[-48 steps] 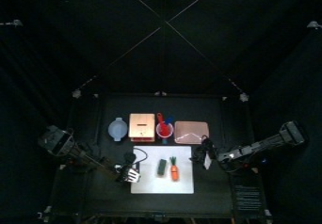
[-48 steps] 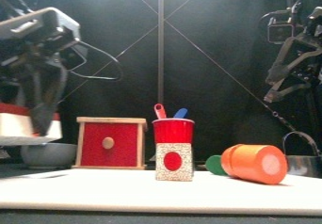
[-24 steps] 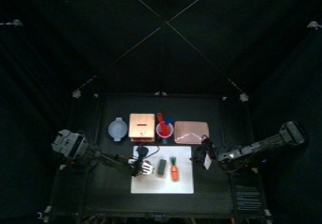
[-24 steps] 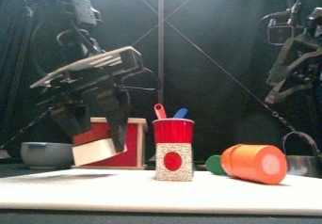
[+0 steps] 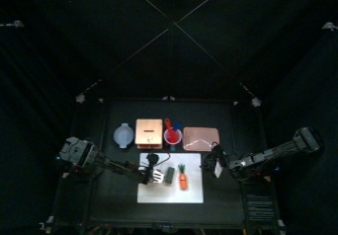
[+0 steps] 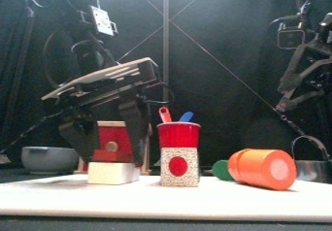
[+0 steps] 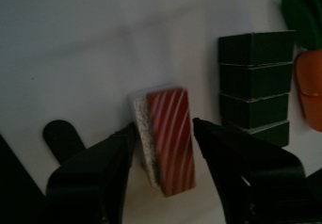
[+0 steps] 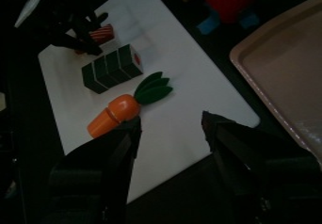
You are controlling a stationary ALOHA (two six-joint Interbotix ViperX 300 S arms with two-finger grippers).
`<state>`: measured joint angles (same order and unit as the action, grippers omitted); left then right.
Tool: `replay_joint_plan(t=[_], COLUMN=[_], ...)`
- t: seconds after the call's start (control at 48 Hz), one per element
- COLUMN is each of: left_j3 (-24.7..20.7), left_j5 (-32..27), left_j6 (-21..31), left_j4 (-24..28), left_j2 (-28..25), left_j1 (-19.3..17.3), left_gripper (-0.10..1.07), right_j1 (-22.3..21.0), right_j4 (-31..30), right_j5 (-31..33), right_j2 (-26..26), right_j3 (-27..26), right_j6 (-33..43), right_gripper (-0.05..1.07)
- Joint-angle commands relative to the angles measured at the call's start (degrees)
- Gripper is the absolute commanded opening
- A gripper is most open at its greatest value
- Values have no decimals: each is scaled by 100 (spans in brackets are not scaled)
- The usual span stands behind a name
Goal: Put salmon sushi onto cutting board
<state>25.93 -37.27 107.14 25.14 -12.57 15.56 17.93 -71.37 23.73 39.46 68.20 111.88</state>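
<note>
Salmon sushi [image 7: 167,139] sits between my open left gripper [image 7: 164,145] jaws, low in the left wrist view, resting on the white cutting board [image 7: 88,49]. I see it at lower left of the front view, beside the red cup [image 6: 180,153]. My right gripper [image 8: 176,148] hangs spread wide, holding nothing

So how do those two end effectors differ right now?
The left end effector is open around the salmon sushi, low over the cutting board. The right end effector is open and holds nothing, over the cutting board's edge near the toy carrot. In the front view the left arm reaches in among the things, while the right arm hangs back at the side. Both have two black jaws.
</note>
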Motion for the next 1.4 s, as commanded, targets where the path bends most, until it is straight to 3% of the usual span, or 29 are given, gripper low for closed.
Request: replay_joint_plan(t=[0.0,0.125,0.354,0.542,0.688,0.854,1.042,1.146,1.375], left_j3=[-158,-114,325,1020,1767,2470,3182,3384,3577], left_j5=[18,70,79,448,1283,2197,2549,2610,3103], left_j6=[-18,-202,-1020,-1564,-2153,-2382,-2540,-2549,-2628], left_j4=[9,-9,-141,70,932,2092,3639,4008,4113], left_j2=[97,220,1397,2426,3322,4386,5265,5440,5449], left_j1=[-35,-26,35,176,272,369,352,35,-439], left_gripper=[98,100,100,100,100,100,100,100,100], right_j1=[-9,-9,18,26,62,62,26,18,18], right_j4=[-9,9,9,-97,-299,-396,-369,-360,-360], right_j5=[9,9,9,9,9,9,26,35,44], right_j2=[9,9,44,97,123,123,53,26,0], right_j3=[-53,-53,-97,-176,-290,-404,-369,-413,-387], right_j6=[-9,0,0,-9,0,0,53,44,53], right_gripper=[88,88,88,88,88,88,88,88,88])
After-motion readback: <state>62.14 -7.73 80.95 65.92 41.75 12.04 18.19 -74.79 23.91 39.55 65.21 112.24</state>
